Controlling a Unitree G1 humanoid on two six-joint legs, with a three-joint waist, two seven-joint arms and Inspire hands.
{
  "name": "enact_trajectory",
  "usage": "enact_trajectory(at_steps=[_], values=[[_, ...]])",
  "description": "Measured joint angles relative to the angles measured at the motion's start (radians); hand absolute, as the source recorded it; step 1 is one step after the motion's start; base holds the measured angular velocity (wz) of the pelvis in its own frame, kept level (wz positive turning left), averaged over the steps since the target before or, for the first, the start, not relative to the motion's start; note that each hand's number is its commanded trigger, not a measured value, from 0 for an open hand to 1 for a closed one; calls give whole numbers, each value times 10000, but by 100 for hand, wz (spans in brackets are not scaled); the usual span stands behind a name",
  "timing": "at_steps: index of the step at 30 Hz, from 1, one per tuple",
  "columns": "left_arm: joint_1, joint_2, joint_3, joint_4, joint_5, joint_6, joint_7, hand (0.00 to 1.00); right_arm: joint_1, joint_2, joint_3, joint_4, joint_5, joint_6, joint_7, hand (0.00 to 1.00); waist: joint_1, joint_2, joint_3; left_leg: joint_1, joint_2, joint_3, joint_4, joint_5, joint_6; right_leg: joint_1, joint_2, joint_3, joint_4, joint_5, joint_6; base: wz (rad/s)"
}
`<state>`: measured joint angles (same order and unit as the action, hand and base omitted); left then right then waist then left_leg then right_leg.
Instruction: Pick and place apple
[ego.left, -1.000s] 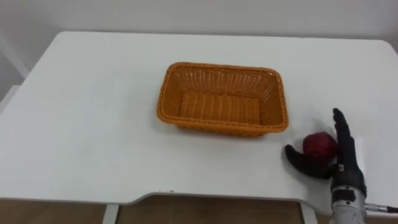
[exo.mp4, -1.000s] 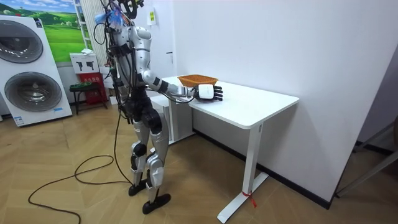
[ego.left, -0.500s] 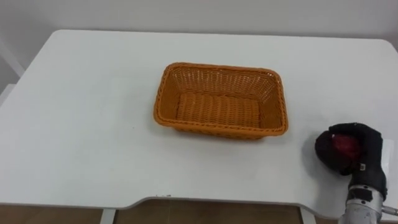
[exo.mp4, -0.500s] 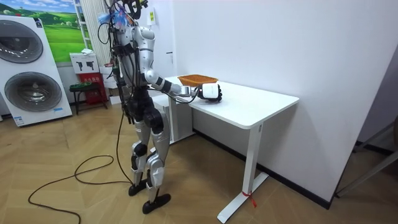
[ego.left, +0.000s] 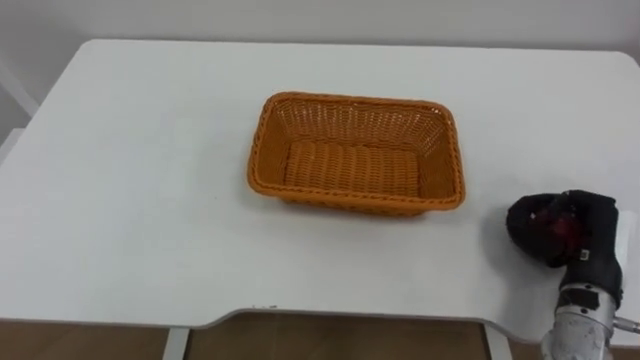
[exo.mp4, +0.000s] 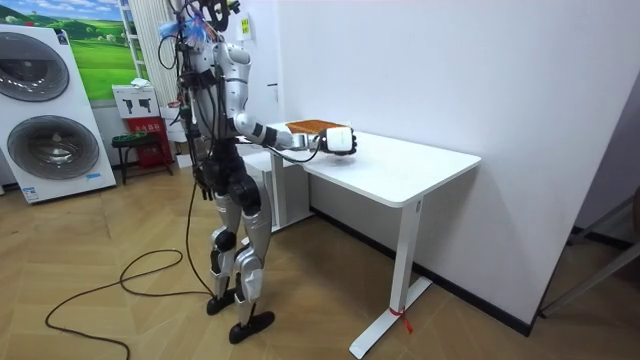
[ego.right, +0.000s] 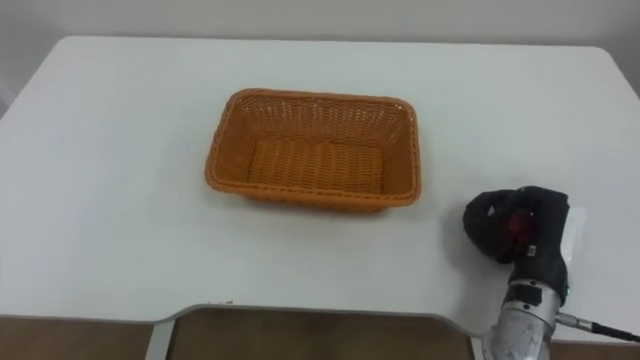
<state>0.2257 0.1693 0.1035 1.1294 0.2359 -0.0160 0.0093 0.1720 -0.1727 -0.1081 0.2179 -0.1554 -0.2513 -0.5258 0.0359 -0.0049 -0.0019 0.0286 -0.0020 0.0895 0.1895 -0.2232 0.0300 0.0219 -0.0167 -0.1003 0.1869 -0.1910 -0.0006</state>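
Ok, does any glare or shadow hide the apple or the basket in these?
Left eye view: even light, no glare on the white table; the orange woven basket throws a faint shadow along its near side; the red apple is hidden not by shadow but by the curled black fingers of the right hand, one red patch showing. Room view: apple cannot be made out.

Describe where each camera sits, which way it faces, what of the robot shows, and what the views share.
Left eye view: on the robot's head, facing down at the white table and orange basket; right hand, clasping the apple, lower right.
Right eye view: beside it, same downward look, same hand.
Room view: standing off in the room, facing the whole robot at the table.
Shared: table, basket, right hand.
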Motion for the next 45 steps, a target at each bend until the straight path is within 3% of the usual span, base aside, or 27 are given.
enact_trajectory(at_steps=[13,21,26,27,28,29,30,35,45], values=[[-18,-14,-113,91,-64,19,39,0,-1687,-309,162,-1158,-33,140,-409,100,278,-69,25,13,9,-108,-11,19,-22,27,7,-135,-17,10,-11,1],[-31,-7,-510,96,99,162,-44,0,-1944,-355,1215,-1297,-127,368,38,100,495,-89,58,-17,8,-220,-4,31,-40,69,-17,-439,-30,14,-16,5],[-217,1,-488,98,117,229,-234,0,-2026,-357,1947,-1732,-175,602,867,100,566,-112,55,-26,8,-343,11,35,-45,104,-20,-507,-30,14,-17,5],[-229,1,-488,98,120,230,-244,0,-2026,-355,1993,-1777,-183,628,980,76,566,-120,54,-23,7,-356,11,35,-45,113,-22,-521,-29,14,-17,5],[-245,0,-489,97,123,234,-290,0,-2026,-347,2051,-1900,-351,750,1189,38,573,-133,53,-22,7,-359,9,35,-45,118,-22,-524,-28,14,-17,0],[-247,1,-489,93,125,242,-386,0,-2029,-313,2057,-1986,-640,780,1372,12,575,-146,54,-23,7,-367,8,35,-44,118,-22,-524,-28,14,-17,0],[-247,0,-490,92,130,248,-421,0,-2035,-295,2059,-1993,-810,780,1432,0,582,-157,51,-23,7,-367,8,35,-44,118,-23,-525,-27,14,-17,0],[-429,-3,-490,86,148,324,-426,0,-2048,-251,2073,-1992,-2090,786,1898,0,795,-232,57,-20,11,-366,3,35,-45,109,-21,-525,-32,14,-17,0],[-627,32,-767,85,423,461,-357,0,-2070,-245,3019,-1999,-2093,1132,2691,0,894,-320,26,-23,3,-380,0,40,-49,117,-19,-482,-33,14,-17,0]])
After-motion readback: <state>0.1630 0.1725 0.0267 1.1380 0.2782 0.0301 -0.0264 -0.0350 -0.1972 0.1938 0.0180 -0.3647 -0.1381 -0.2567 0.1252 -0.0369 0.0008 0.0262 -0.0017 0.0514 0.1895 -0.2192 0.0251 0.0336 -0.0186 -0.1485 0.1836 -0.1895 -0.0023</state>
